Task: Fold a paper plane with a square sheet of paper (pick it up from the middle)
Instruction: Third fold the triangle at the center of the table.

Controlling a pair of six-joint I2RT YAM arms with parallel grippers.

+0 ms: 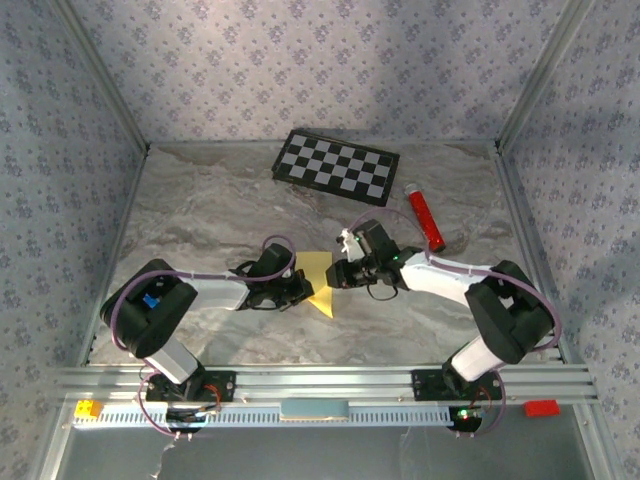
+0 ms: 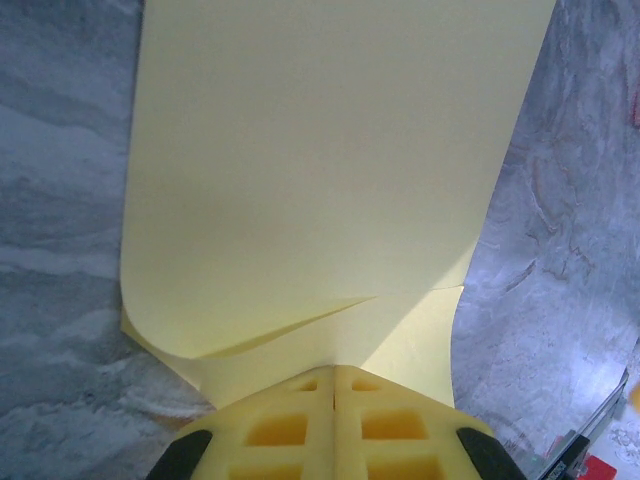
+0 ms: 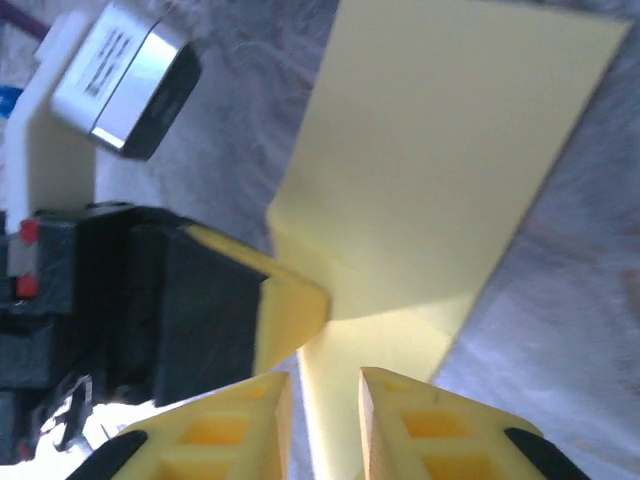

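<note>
The step in hand looks like working a fold into the square sheet of paper (image 1: 318, 282), which is between the two arms at the middle of the tabletop (image 1: 200, 210). Whether its low corner rests on the surface I cannot tell.

To do this well, I'd say the left side should act as the anchor and pinch firmly so the sheet cannot slip. The right side should move slowly and take its hold squarely on the edge, so the layers line up before any crease is pressed. A sideways tug could skew or tear paper this thin.

The left fingers (image 2: 280, 430) are closed tight together on the paper's near edge, where a curled flap and a soft crease show. The right fingers (image 3: 420, 440) stand a little apart. The sheet's edge runs into the gap between them, and they do not seem to pinch it.
</note>
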